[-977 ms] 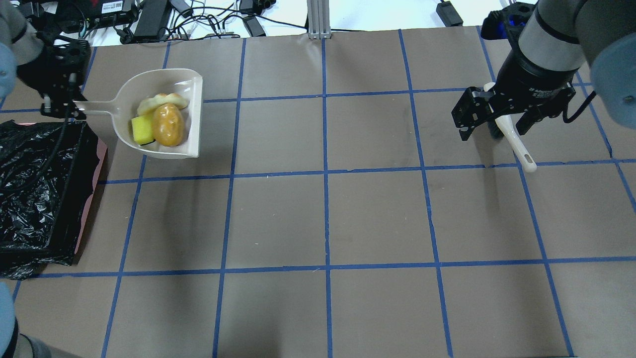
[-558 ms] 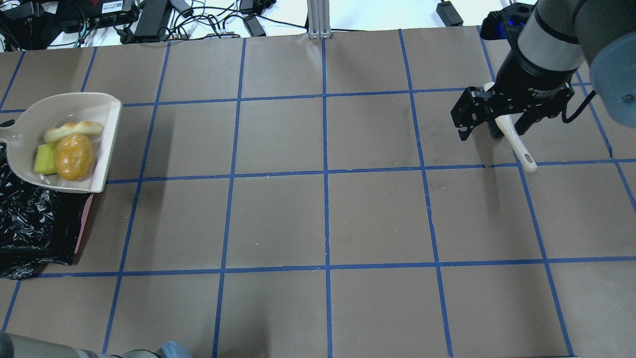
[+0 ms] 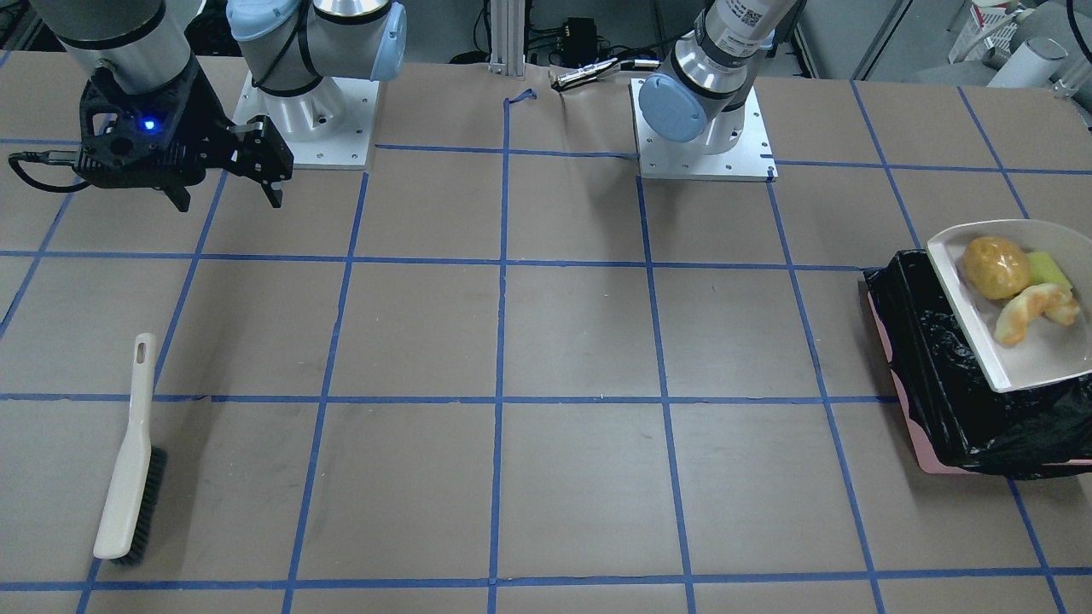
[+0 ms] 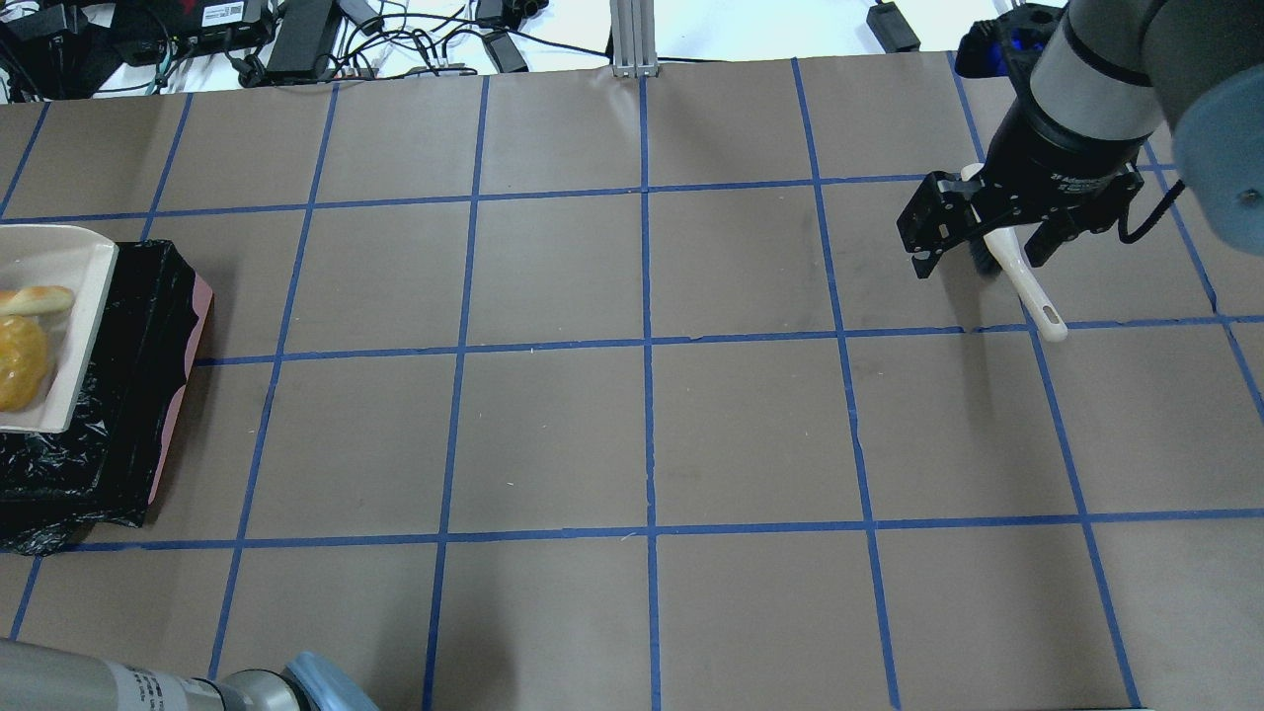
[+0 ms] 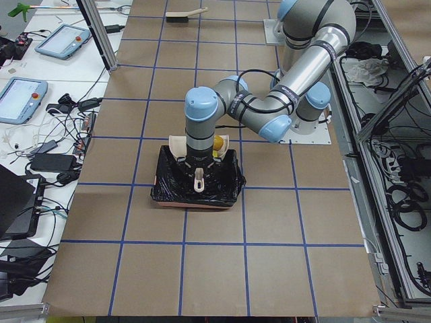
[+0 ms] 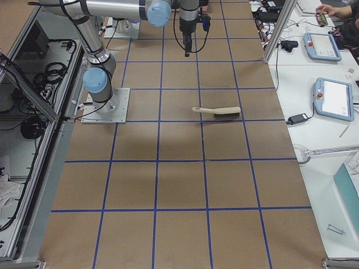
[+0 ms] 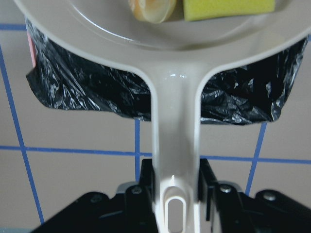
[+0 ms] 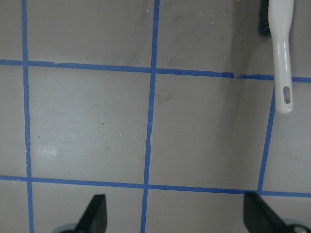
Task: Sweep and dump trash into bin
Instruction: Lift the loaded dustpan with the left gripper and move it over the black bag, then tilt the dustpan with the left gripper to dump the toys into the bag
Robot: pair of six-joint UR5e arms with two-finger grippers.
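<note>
The beige dustpan (image 3: 1019, 358) hangs level over the bin (image 3: 930, 358), a pink-edged box lined with a black bag (image 4: 138, 375). In the pan lies the trash: a golden potato lump (image 3: 996, 267), a yellow-green wedge (image 3: 1048, 269) and a tan croissant (image 3: 1034, 311). My left gripper (image 7: 176, 191) is shut on the dustpan's handle (image 7: 175, 136), seen in the left wrist view above the bag (image 7: 82, 82). My right gripper (image 4: 983, 259) hovers open and empty at the far right, above the white brush (image 4: 1027, 286).
The brush (image 3: 128, 460) lies flat on the brown, blue-taped table, bristles on its side. Cables and power bricks (image 4: 296, 35) sit beyond the far edge. Tablets (image 6: 322, 45) rest on a side bench.
The left arm has carried the dustpan with the trash leftward from over the table to over the bin. The right arm and brush have not moved.
</note>
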